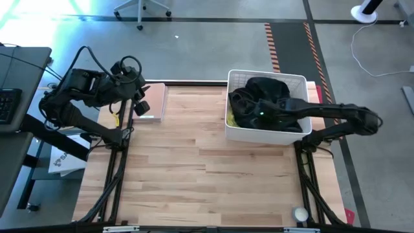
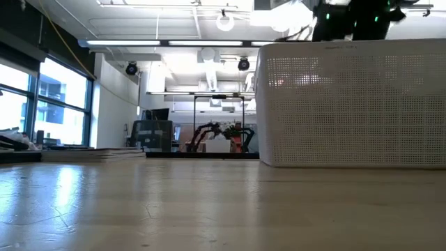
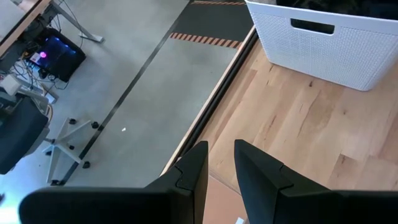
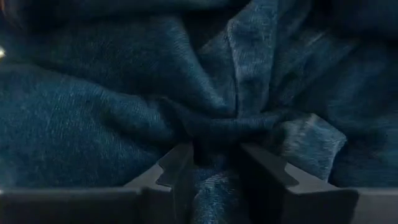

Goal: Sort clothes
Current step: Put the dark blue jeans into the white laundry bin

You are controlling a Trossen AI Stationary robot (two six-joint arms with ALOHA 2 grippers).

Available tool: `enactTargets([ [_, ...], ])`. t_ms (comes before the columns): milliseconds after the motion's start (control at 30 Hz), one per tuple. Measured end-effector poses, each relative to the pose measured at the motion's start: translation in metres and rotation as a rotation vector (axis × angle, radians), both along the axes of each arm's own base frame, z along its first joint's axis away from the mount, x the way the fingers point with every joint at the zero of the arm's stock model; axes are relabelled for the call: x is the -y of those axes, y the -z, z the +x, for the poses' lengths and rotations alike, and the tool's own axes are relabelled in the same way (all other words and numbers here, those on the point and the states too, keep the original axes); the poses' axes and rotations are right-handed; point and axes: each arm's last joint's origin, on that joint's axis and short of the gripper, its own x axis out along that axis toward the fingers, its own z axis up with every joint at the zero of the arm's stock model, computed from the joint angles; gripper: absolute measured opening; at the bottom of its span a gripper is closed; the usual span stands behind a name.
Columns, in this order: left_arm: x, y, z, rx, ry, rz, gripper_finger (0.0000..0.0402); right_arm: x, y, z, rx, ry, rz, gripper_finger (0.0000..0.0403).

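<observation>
Right jaws pinch dark fabric [image 4: 211, 124] inside white bin [image 1: 268, 134], counter's 2 o'clock, for lifting; left jaws narrow, empty.

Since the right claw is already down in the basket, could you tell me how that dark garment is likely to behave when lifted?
Probably floppy: the dark garment bunches into soft folds between the right claw's fingers. It will likely drape and trail, perhaps dragging neighbouring clothes over the white basket's rim. It looks heavy and could slip.
</observation>
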Motion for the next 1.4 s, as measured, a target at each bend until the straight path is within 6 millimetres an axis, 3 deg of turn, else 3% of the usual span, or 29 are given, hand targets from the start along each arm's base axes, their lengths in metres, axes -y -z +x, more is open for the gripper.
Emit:
enactTargets([
  [167, 0.000, 0.004, 0.001, -0.017, -0.002, 0.003, 0.0076, 0.021, 0.034, -0.009, 0.093, 0.053, 0.011, 0.0108],
  [333, 0.000, 0.017, 0.008, -0.076, -0.008, 0.014, 0.0076, 0.034, 0.030, -0.010, 0.107, 0.083, -0.027, 0.0108],
  [467, 0.000, 0.029, 0.014, -0.124, -0.014, 0.024, 0.0076, 0.041, 0.000, -0.001, 0.109, 0.039, -0.068, 0.0107],
  [767, -0.001, 0.047, 0.022, -0.155, -0.064, 0.042, 0.0076, 0.049, -0.106, 0.016, 0.277, 0.028, -0.330, 0.0107],
  [900, -0.001, 0.056, 0.026, -0.160, -0.085, 0.065, 0.0076, 0.064, -0.120, 0.014, 0.279, 0.064, -0.461, 0.0107],
  [1000, -0.001, 0.064, 0.031, -0.166, -0.090, 0.067, 0.0076, 0.082, -0.114, 0.010, 0.212, 0.136, -0.494, 0.0107],
  [1133, -0.001, 0.074, 0.036, -0.164, -0.090, 0.067, 0.0076, 0.115, -0.093, 0.009, 0.062, 0.219, -0.491, 0.0107],
  [1267, -0.001, 0.084, 0.038, -0.170, -0.091, 0.068, 0.0076, 0.145, -0.058, 0.014, -0.054, 0.237, -0.386, 0.0107],
  [1400, -0.001, 0.092, 0.035, -0.185, -0.095, 0.064, 0.0076, 0.163, -0.016, 0.023, -0.186, 0.208, -0.238, 0.0107],
])
